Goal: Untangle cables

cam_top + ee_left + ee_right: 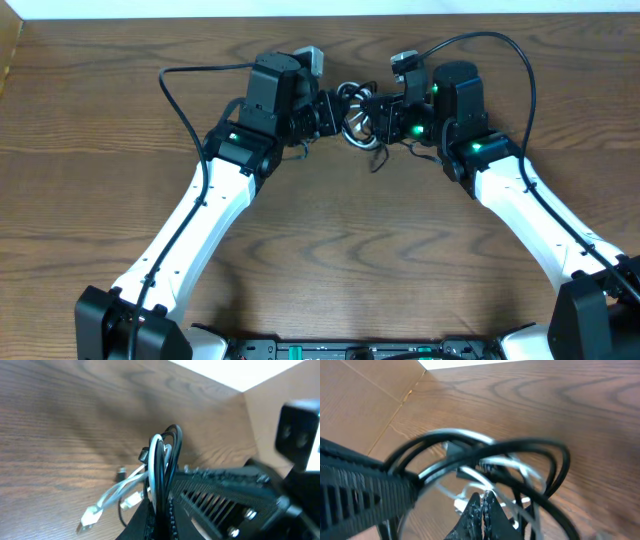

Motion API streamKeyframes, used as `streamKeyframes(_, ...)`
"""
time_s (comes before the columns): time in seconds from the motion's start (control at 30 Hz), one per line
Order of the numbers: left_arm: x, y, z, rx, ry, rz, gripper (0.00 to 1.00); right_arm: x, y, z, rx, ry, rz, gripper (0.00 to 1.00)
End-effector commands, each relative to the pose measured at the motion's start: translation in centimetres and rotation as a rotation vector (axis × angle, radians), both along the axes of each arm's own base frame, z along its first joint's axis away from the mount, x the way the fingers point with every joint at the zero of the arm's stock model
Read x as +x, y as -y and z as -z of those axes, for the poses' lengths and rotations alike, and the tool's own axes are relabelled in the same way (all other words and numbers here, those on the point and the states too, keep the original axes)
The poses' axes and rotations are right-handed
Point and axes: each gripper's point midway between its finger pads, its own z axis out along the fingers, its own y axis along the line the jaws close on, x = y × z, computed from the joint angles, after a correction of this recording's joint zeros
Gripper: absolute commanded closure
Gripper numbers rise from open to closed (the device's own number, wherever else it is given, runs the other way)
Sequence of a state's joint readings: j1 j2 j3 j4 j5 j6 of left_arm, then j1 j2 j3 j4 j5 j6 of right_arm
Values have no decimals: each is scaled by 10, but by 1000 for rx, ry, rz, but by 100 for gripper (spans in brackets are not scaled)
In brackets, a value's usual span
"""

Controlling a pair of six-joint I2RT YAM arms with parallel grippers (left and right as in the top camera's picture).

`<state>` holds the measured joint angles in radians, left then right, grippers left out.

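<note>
Brown wood tabletop; the cables sit bunched at twelve o'clock. I judge slow, opposite pulls toward nine and three work best, easing off if a loop cinches. My left tool is clenched on the black and white strands. My right tool is clenched too, but I cannot tell if it pinches one.

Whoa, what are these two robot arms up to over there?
They are working on a tangle of thin cables: a black cable and a white cable looped through each other. The left gripper and the right gripper face each other at the far middle of the wooden table, both shut, the left one on the bundle. Nothing is separated yet.
</note>
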<state>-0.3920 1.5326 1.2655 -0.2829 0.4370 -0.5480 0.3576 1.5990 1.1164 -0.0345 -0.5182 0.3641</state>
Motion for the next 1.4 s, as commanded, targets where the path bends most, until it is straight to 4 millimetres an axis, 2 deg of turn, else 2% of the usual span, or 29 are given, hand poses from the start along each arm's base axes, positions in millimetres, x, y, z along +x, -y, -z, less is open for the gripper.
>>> streamKeyframes(0.0,12,-4,-7,-66,-35,-116,93,2,-1,0,2,7,2,98)
streamKeyframes(0.17,23,-21,-4,-25,-21,-230,93,13,11,-11,18,48,34,84)
streamKeyframes(0.33,23,-22,-2,42,33,-178,93,15,24,-12,35,35,35,72)
streamKeyframes(0.73,27,-29,-1,93,64,-194,93,-12,25,29,-123,-53,-55,47)
streamKeyframes(0.8,22,-24,1,141,104,-103,92,-19,32,40,-198,-28,-109,37)
streamKeyframes(0.9,14,-13,-2,180,180,55,93,-25,38,48,-268,4,-169,30)
streamKeyframes(1.07,-9,3,-17,77,278,356,93,-36,42,61,-377,76,-293,16)
streamKeyframes(1.13,-14,-2,-24,12,288,410,92,-38,42,63,-392,88,-312,15)
streamKeyframes(1.37,-10,-33,-37,-94,282,415,93,-38,41,62,-392,92,-313,18)
